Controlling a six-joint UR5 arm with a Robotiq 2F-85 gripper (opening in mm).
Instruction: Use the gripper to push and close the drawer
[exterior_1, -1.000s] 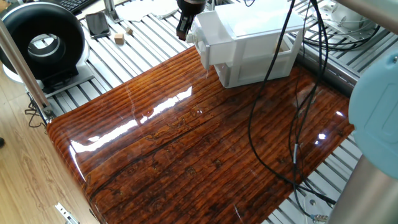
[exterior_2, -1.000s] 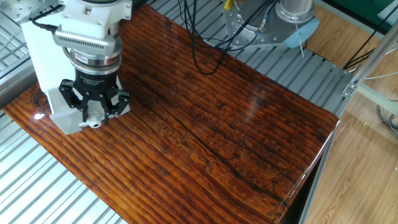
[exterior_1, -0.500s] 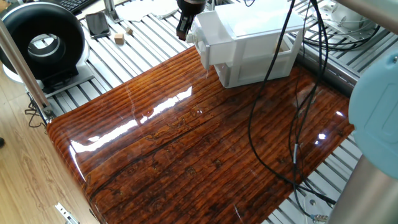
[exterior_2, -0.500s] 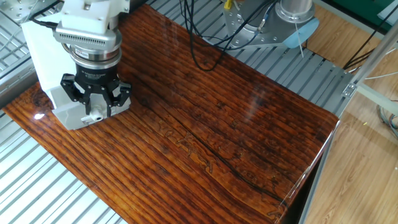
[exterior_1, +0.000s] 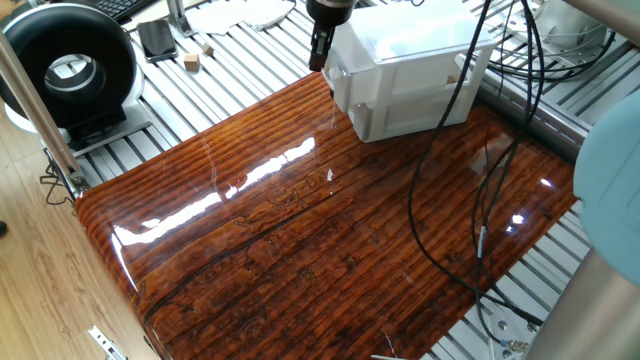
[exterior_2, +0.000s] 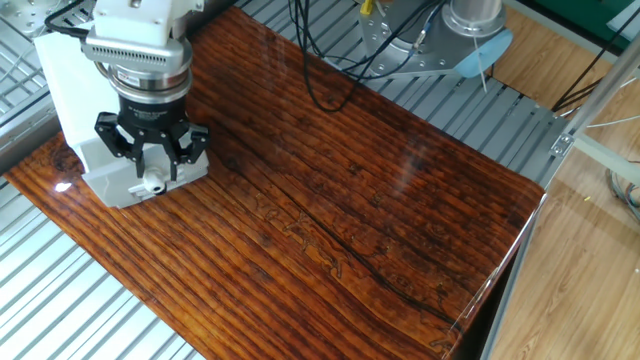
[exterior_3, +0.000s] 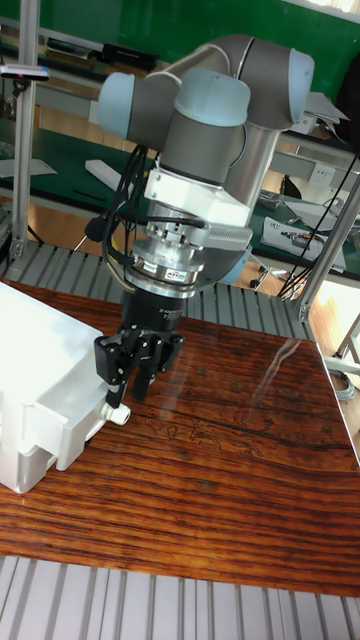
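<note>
The white drawer (exterior_2: 112, 186) is the top tier of a small white cabinet (exterior_2: 68, 95) at the table's corner, and its front stands a little proud of the body. A small white knob (exterior_2: 152, 183) shows on that front. My black gripper (exterior_2: 151, 168) hangs fingers-down right against the front, just above the knob, with its fingers about half open and nothing held. From the tall fixed view the gripper (exterior_3: 131, 383) touches the drawer (exterior_3: 55, 385) at its right end by the knob (exterior_3: 119, 413). The one fixed view has the gripper (exterior_1: 319, 52) at the drawer's (exterior_1: 341, 82) left face.
Black cables (exterior_1: 470, 190) hang over the cabinet and across the glossy wooden tabletop (exterior_1: 300, 230). A black round device (exterior_1: 65, 65) and a small wooden block (exterior_1: 190, 61) lie beyond the table's left edge. More cables (exterior_2: 320, 80) trail along the far side.
The gripper has moved toward the cabinet with the drawer front ahead of it, and the drawer has slid further into the cabinet.
</note>
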